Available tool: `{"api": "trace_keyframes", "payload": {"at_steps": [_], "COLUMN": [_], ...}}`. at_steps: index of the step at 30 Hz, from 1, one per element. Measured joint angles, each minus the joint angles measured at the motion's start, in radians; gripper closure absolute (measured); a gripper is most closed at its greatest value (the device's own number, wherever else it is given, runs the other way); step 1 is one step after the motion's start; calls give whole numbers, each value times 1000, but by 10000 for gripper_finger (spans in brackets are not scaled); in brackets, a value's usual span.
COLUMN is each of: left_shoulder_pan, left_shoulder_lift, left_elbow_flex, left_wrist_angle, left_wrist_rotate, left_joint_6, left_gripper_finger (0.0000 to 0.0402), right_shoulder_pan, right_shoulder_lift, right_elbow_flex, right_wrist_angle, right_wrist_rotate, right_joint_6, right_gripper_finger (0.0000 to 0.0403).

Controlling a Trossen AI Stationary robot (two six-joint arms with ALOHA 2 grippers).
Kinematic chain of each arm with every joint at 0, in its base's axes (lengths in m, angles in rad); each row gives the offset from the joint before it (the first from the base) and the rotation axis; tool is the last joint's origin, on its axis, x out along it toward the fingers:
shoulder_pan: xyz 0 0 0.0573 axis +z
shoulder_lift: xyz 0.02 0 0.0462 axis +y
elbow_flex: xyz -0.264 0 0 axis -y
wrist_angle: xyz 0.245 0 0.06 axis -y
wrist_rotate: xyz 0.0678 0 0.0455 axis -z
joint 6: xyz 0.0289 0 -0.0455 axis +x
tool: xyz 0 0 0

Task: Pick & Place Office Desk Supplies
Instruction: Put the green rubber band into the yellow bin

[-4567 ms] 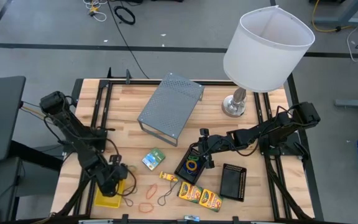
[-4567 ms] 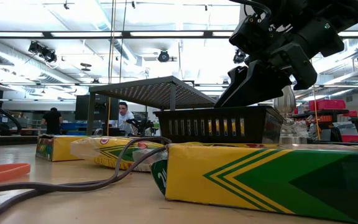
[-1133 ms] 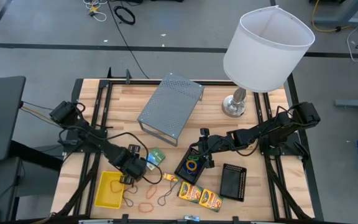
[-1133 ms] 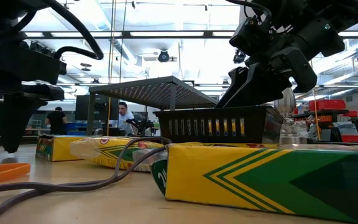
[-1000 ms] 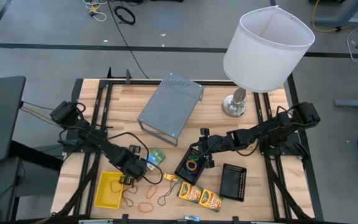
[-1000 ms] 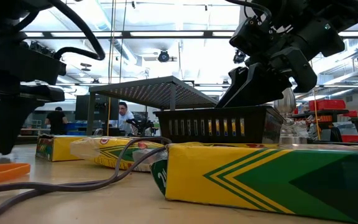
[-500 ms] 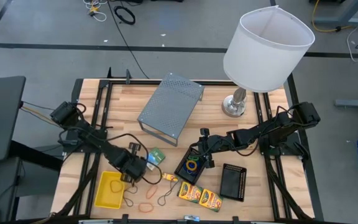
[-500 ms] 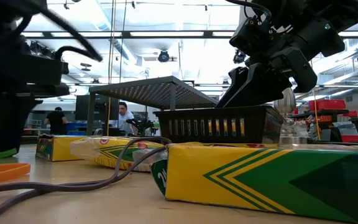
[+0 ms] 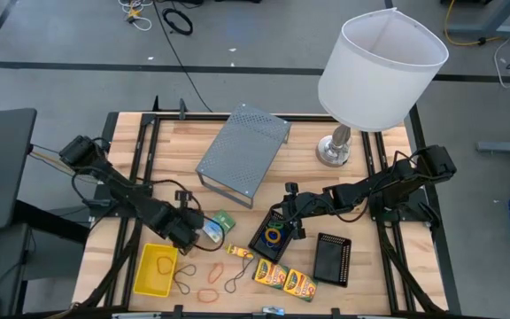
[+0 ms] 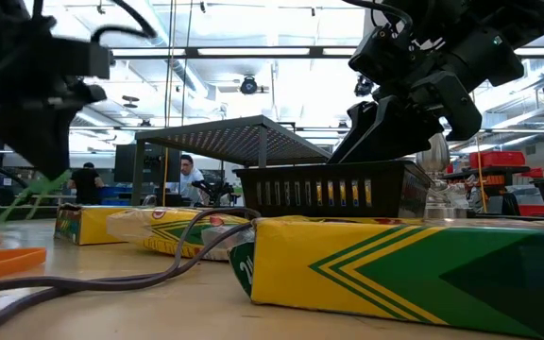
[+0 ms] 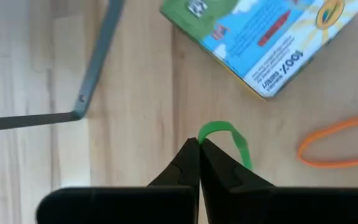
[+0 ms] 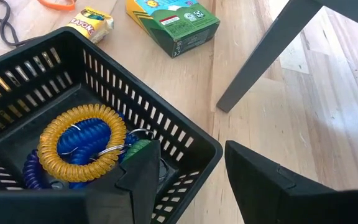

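My left gripper [image 11: 199, 144] is shut on a green rubber band [image 11: 226, 138] above the wood, just short of the green-white packet [image 9: 219, 227] and beside the yellow basket [image 9: 156, 270]. Orange band loops [image 9: 209, 294] lie on the table near the front edge. My right gripper [image 12: 188, 165] is open over a corner of a black mesh tray [image 9: 272, 235] that holds coiled yellow and blue cords. One finger is above the tray's inside and one is outside its wall. Whether they touch it, I cannot tell. Crayon boxes [image 9: 286, 280] and a second black tray [image 9: 332, 259] lie flat nearby. My left gripper pinches the green band between its two fingertips, and a short loop [image 11: 219, 128] of it sticks out past them. The fingers come steeply from above. In the low view the band [image 10: 32, 195] hangs slanting below the fingers. Whether its lower end reaches the table, I cannot tell.
A grey perforated metal shelf [image 9: 243, 152] stands at the table's far middle. A lamp with a big white shade [image 9: 377, 66] stands at the far right. Dark cord loops [image 9: 235, 283] and a small crayon packet [image 9: 240, 252] lie by the front edge. People stand in the room beyond.
My left gripper has shut on the green band that lay on the table. It has then risen, tipped and moved toward the table's far side. The band has come up with it.
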State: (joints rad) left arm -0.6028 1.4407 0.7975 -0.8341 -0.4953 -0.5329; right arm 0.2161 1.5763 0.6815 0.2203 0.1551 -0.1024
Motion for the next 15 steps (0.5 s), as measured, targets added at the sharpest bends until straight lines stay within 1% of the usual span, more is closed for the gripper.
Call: {"api": "trace_keyframes", "payload": {"at_steps": [5, 8, 12, 15], "left_shoulder_pan": [-29, -75, -163, -257], "left_shoulder_lift": [-98, -173, -289, -371], "left_elbow_flex": [0, 0, 0, 0], "left_wrist_angle": [-36, -38, -37, -7], "left_wrist_rotate": [-18, -33, -69, -147], "left_joint_6": [-30, -44, -79, -115], "left_gripper_finger": [400, 401, 401, 401], "right_shoulder_pan": [0, 0, 0, 0], "right_shoulder_lift": [0, 0, 0, 0], "right_elbow_flex": [0, 0, 0, 0], "right_wrist_angle": [0, 0, 0, 0], "right_wrist_rotate": [0, 0, 0, 0], "right_joint_6": [0, 0, 0, 0], "right_gripper_finger": [215, 215, 215, 215]}}
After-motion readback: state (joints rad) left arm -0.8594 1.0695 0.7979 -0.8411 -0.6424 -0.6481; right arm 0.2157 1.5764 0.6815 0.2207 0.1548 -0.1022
